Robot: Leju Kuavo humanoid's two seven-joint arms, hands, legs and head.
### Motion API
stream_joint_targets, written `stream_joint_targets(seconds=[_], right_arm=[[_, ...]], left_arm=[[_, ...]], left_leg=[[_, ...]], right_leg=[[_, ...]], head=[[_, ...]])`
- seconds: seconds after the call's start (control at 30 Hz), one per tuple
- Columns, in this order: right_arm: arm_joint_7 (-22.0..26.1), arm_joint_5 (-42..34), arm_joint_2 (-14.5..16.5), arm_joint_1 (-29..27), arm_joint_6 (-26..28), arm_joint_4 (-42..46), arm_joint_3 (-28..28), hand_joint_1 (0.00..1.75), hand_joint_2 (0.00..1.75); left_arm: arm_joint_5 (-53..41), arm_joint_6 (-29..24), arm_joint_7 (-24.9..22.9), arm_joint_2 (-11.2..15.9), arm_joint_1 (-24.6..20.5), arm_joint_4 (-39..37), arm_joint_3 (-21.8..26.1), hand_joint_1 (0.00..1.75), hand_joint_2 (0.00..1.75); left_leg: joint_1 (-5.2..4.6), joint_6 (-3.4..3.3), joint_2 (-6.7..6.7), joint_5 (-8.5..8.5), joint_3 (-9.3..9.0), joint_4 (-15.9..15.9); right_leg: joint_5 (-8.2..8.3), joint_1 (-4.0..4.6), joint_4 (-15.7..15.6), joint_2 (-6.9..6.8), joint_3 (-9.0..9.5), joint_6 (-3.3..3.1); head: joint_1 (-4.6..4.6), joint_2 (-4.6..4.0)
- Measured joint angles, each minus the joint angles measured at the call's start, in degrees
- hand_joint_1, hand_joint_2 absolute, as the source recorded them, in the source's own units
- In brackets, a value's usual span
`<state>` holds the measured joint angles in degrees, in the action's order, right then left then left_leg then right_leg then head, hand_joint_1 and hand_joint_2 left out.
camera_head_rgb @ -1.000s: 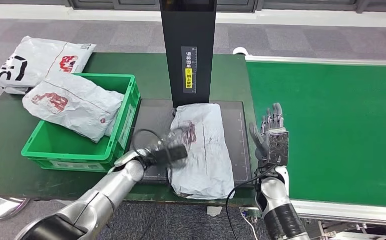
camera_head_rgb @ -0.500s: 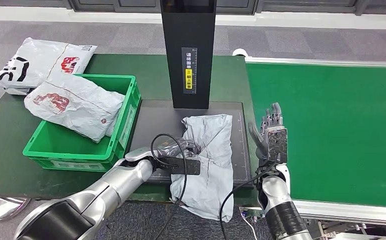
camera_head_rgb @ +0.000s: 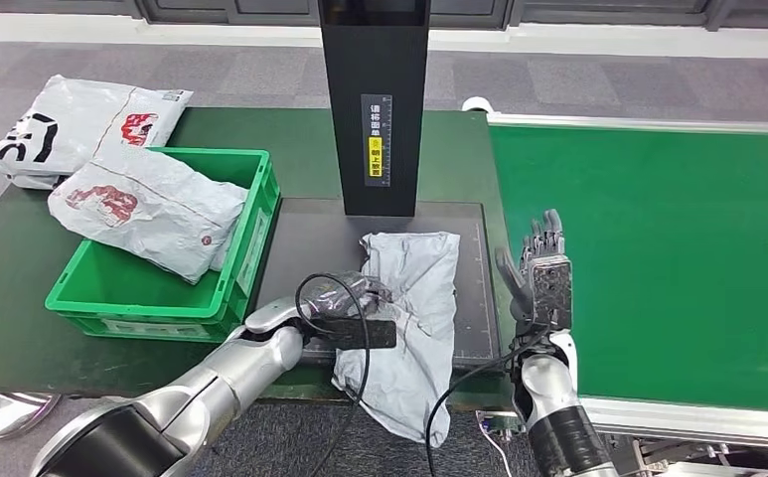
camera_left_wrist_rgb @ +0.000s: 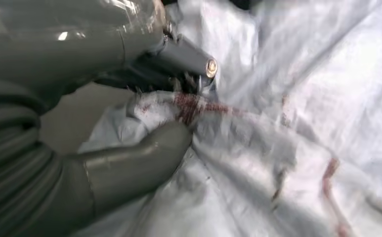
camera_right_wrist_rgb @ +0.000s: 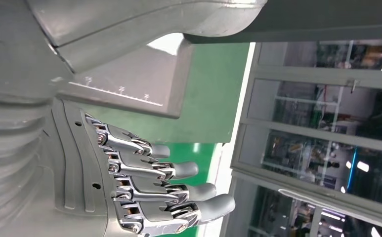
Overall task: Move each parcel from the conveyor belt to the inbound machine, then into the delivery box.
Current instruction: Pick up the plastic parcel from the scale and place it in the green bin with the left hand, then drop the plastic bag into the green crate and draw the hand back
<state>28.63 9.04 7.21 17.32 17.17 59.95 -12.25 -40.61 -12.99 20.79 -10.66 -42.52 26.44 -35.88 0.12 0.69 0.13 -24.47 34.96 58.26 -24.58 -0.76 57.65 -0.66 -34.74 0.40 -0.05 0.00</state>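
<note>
So there are three parcels total, all white poly bags with red print. The one in play is the crumpled parcel sitting lower centre of the frame on the dark scanner plate, with its bottom end drooping over the front edge of the bench. The left hand has its fingers closed on a bunched fold of that bag; in the wrist view the thumb and darker fingers pinch the plastic right at a red smear of print.

Second parcel lies tilted in the single green crate at left, poking up over the rim. Third parcel is flat on the bench at upper left, just behind the crate.

The right hand is held upright at lower right of centre, fingers straight and apart, holding nothing, right by the edge of the green conveyor belt.

One black scanner column stands at the back of the plate, with a yellow label on it. The bench top is dark green, the floor is grey carpet, and the right wrist view shows glass partitions.
</note>
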Motion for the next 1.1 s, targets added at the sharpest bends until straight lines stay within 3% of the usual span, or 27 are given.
stream_joint_targets(seconds=[0.17,0.37,0.63,0.8,0.9,0.97,1.1], right_arm=[[0.4,0.1,0.0,-1.9,1.1,1.7,0.5,0.0,1.75],[2.1,-1.4,-0.3,-1.9,1.8,1.8,0.6,0.0,1.75],[2.0,-1.9,-0.9,-2.6,2.5,3.2,1.2,0.0,1.75],[1.9,-1.9,-1.2,-2.6,2.8,3.3,1.6,0.0,1.75],[1.9,-1.8,-1.2,-2.7,2.9,3.3,1.6,0.0,1.75],[1.9,-1.8,-1.2,-2.7,2.9,3.5,1.6,0.0,1.75],[1.8,-1.5,-1.2,-3.5,2.9,4.4,1.6,0.0,1.75]], left_arm=[[3.8,-14.0,0.7,1.3,1.4,10.0,7.2,1.75,1.75],[-4.3,-25.3,-1.9,4.9,2.0,24.1,15.9,1.75,1.75],[-14.5,-26.9,2.4,9.5,2.8,30.5,34.9,1.75,1.75],[-23.3,-26.9,0.2,11.6,3.1,30.3,47.8,1.75,1.75],[-24.4,-26.9,-0.1,12.6,3.3,29.9,52.6,1.75,1.75],[-26.4,-26.9,-2.4,13.2,3.3,29.4,54.4,1.75,1.75],[-32.2,-25.8,-11.5,16.0,2.4,22.9,55.3,1.75,1.75]], left_leg=[[0.02,0.03,0.01,0.08,0.19,0.0],[0.03,0.06,0.1,0.05,0.23,0.0],[0.06,0.08,0.2,0.05,0.25,0.0],[0.07,0.08,0.28,0.05,0.26,0.0],[0.08,0.08,0.23,0.05,0.3,0.0],[0.08,0.08,0.14,0.05,0.33,0.0],[0.06,0.1,0.25,0.04,0.34,0.0]], right_leg=[[0.03,0.03,0.0,0.01,-0.15,-0.02],[0.01,0.03,0.0,0.17,-0.26,-0.03],[-0.02,0.09,0.0,0.22,-0.32,-0.08],[0.0,0.09,0.0,0.31,-0.39,-0.1],[0.0,0.1,0.0,0.26,-0.41,-0.11],[-0.02,0.1,0.0,0.16,-0.4,-0.11],[-0.02,0.08,0.0,0.27,-0.49,-0.14]], head=[[-0.02,0.0],[-0.02,0.0],[-0.02,0.0],[-0.02,0.0],[-0.02,0.0],[-0.02,0.0],[-0.02,0.0]])
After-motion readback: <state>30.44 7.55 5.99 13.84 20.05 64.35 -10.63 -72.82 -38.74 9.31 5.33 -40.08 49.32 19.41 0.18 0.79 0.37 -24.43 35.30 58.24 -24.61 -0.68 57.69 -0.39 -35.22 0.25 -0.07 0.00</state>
